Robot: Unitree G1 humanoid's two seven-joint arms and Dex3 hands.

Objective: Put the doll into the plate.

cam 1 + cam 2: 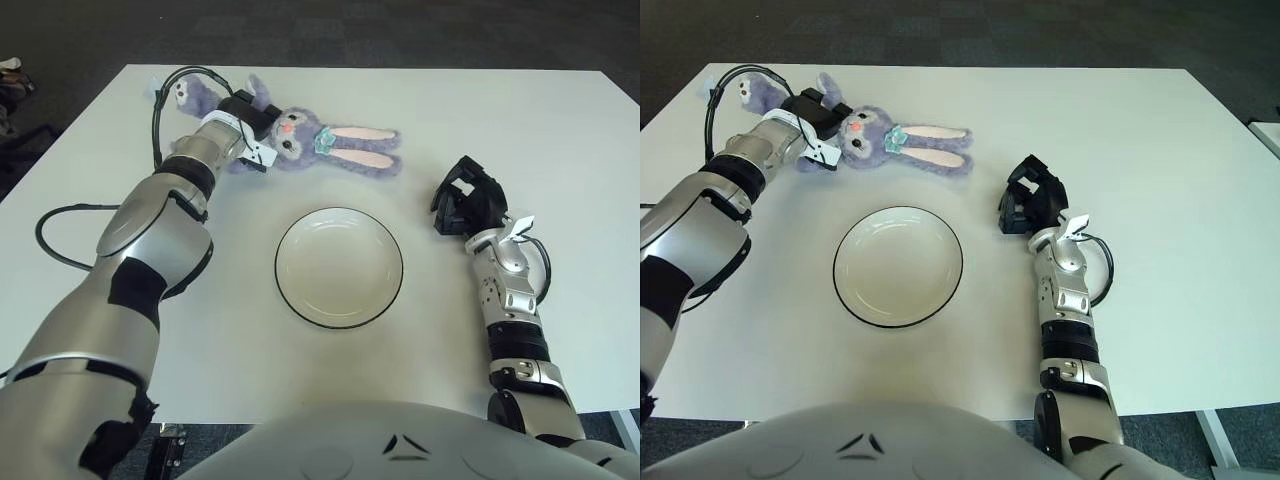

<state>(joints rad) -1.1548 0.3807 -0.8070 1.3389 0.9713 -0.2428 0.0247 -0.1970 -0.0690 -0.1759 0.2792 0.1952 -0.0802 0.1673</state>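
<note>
Left hand (248, 112) is up at about 11 o'clock from the plate (340, 267), fingers still open at the purple bunny doll's body, right by the head. The doll's lying flat on the white desk (520, 120), long ears pointing off to the right, well apart from the plate. Plate sits empty at center, nothing between it and the doll. Right hand (466, 197) shows at 3 o'clock of the plate, fingers curled, holding nothing. A black cable (60, 215) loops by the left arm.

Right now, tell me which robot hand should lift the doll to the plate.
Left. The left robot hand is already on the doll, beyond the plate. The right robot hand sits apart, right of the plate.
</note>
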